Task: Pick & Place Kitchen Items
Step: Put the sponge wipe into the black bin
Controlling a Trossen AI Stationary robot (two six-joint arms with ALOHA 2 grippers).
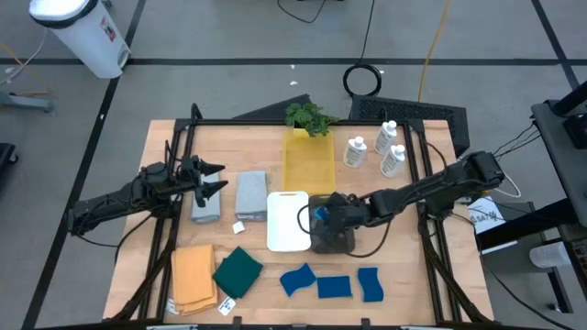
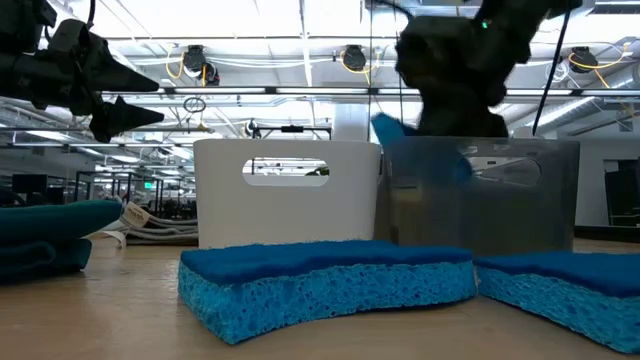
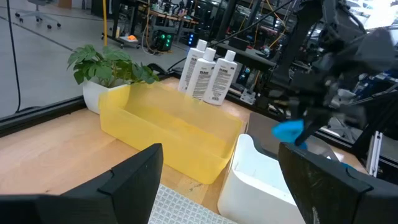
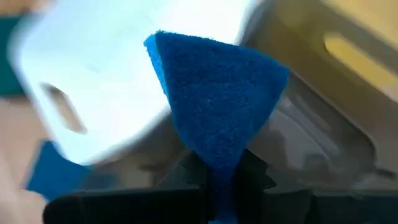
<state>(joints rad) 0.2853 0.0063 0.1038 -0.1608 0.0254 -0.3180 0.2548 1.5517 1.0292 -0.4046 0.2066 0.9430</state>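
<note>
My right gripper [image 1: 323, 216] is shut on a small bright-blue sponge [image 4: 217, 93]. It hangs over the left part of the dark translucent bin [image 1: 332, 236], beside the white bin; in the low view the sponge [image 2: 386, 126] sticks out above the bins' rims. Three more blue sponges [image 1: 333, 286] lie flat on the table's near side. My left gripper [image 1: 216, 183] waits open at the left, above a grey cloth [image 1: 205, 207]. My right gripper pinches the sponge between its two fingers at one narrow end [image 4: 219, 158]. The fingers [image 4: 186, 177] slant down from the table's right side. The sponge sticks out past the fingertips, lifted clear above the bins.
A yellow bin [image 1: 307, 165] stands behind the white one, with a leafy plant [image 1: 308, 117] at its far end. Three white bottles [image 1: 357, 151] stand at the far right. A second grey cloth [image 1: 250, 194], an orange-tan cloth [image 1: 193, 277] and a dark green cloth [image 1: 238, 271] lie at the left.
</note>
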